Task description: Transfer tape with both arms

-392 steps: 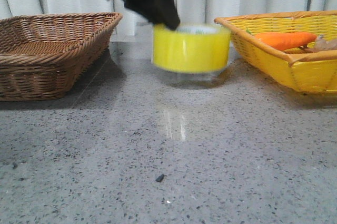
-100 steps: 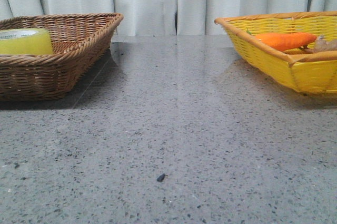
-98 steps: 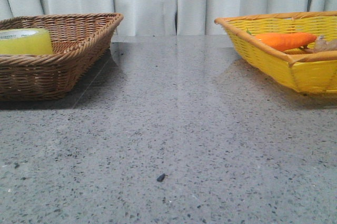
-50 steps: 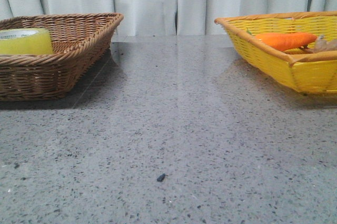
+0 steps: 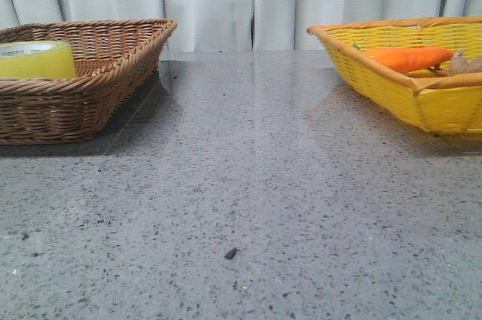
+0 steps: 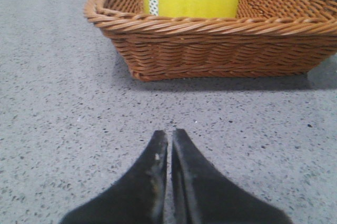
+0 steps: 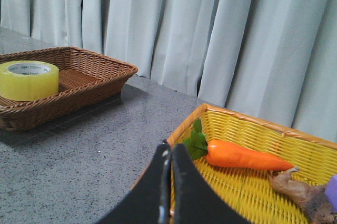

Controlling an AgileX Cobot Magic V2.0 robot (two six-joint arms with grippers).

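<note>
Tape in the brown basket, both grippers empty.

The tape point(image 5: 36, 59) lies flat inside the brown wicker basket point(image 5: 113, 71), well apart from the yellow basket point(image 5: 422, 102) holding the carrot point(image 5: 407, 57) across the grey counter point(image 5: 248, 184). The left gripper point(image 6: 169, 139) sits low over the counter near the brown basket, jaws clenched on nothing; the right gripper point(image 7: 168, 155), above the yellow basket's rim, is likewise pressed together, empty.
</note>
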